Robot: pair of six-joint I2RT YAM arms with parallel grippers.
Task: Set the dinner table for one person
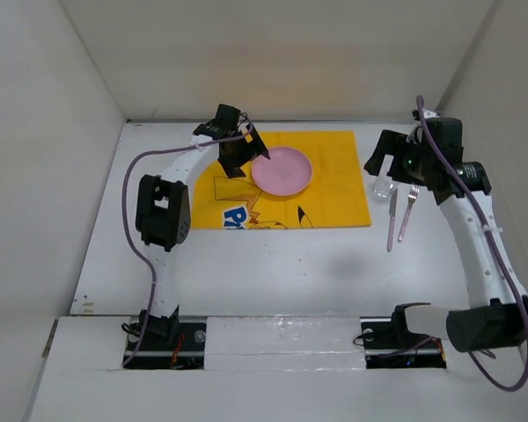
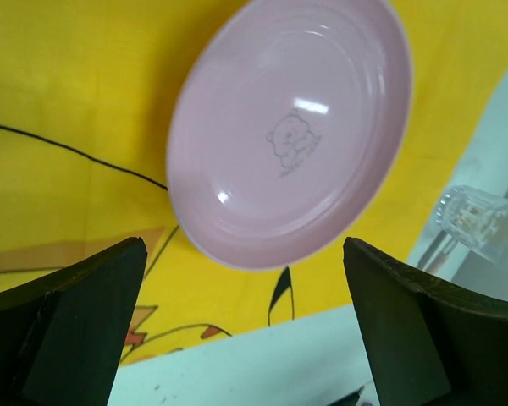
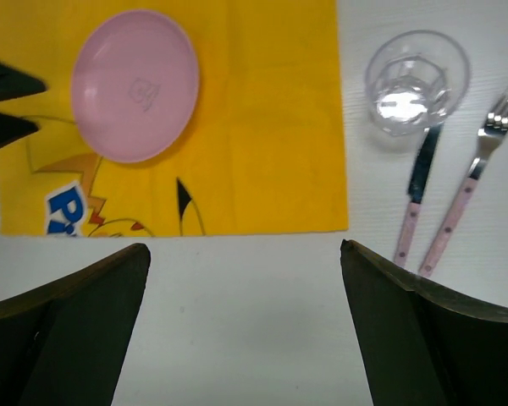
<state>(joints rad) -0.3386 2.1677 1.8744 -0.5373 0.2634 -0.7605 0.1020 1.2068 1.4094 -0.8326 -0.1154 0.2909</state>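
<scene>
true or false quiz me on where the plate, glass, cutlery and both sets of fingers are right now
1. The pink plate sits on the yellow placemat. True.
2. The glass stands on the placemat. False: it stands on the white table, just right of the placemat.
3. The knife lies between the placemat and the fork. True.
4. The left fingers grip the plate's rim. False: they are spread open and hold nothing; the plate lies free on the placemat.
5. The right fingers are open and empty. True.
</scene>
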